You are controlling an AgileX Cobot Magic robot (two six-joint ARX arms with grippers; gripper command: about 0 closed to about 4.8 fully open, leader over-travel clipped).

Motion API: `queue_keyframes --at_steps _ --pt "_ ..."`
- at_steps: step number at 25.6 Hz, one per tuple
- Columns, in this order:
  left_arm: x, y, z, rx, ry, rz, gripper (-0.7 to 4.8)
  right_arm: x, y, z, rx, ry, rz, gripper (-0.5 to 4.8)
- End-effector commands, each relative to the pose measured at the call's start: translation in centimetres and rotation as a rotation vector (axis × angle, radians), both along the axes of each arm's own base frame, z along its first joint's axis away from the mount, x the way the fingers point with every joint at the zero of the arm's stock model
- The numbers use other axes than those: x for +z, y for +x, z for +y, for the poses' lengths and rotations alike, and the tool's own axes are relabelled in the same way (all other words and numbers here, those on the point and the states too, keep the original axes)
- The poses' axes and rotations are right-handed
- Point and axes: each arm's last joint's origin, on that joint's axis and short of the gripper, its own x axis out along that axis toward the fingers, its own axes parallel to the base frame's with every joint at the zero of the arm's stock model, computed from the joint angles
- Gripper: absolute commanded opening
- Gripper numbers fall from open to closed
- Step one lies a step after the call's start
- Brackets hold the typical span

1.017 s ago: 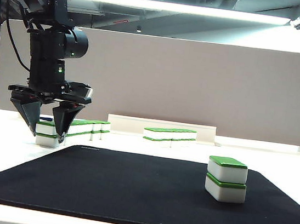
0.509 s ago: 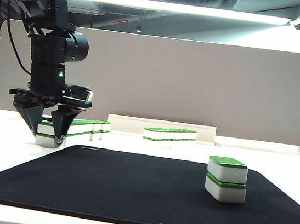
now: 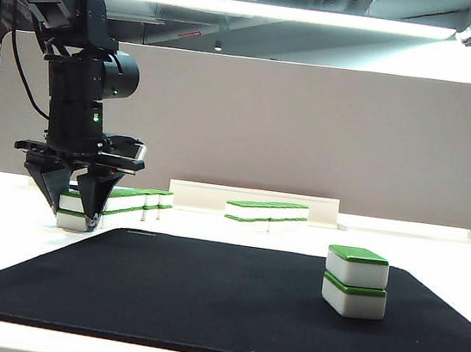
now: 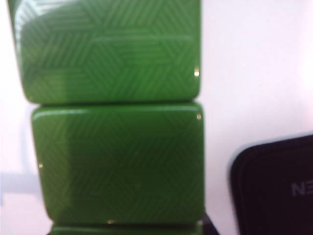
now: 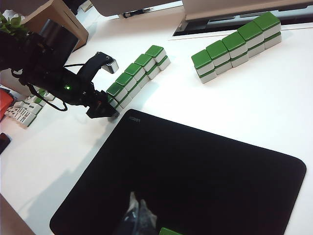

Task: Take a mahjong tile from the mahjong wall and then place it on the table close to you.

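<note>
On the white table (image 3: 237, 228), left gripper (image 3: 73, 204) straddles the mahjong wall (image 5: 134, 78).

The mahjong wall (image 5: 137, 76), white blocks with green tops stacked two high, runs diagonally at ten o'clock of the black mat on the white bench (image 5: 230, 105).

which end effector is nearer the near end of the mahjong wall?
Left. The left end effector straddles the end tile of the mahjong wall beside the black mat. The right end effector hangs over the mat's near part, well away.
</note>
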Motion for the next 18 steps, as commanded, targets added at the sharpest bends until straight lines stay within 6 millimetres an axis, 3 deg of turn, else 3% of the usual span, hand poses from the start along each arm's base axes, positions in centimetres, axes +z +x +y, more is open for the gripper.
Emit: queue_keyframes --at_steps 1,14,18 --pt "0.3 -0.4 0.0 -0.009 -0.02 0.039 1.38 0.4 0.0 0.0 0.005 0.0 -0.025 -0.01" --pt "4.0 -1.1 -1.1 -0.081 -0.256 0.165 1.38 0.4 0.0 0.0 0.005 0.0 -0.025 -0.01" --pt "4.1 -2.0 -3.1 -0.152 -0.325 0.22 1.38 0.4 0.0 0.0 0.005 0.0 -0.026 -0.01"
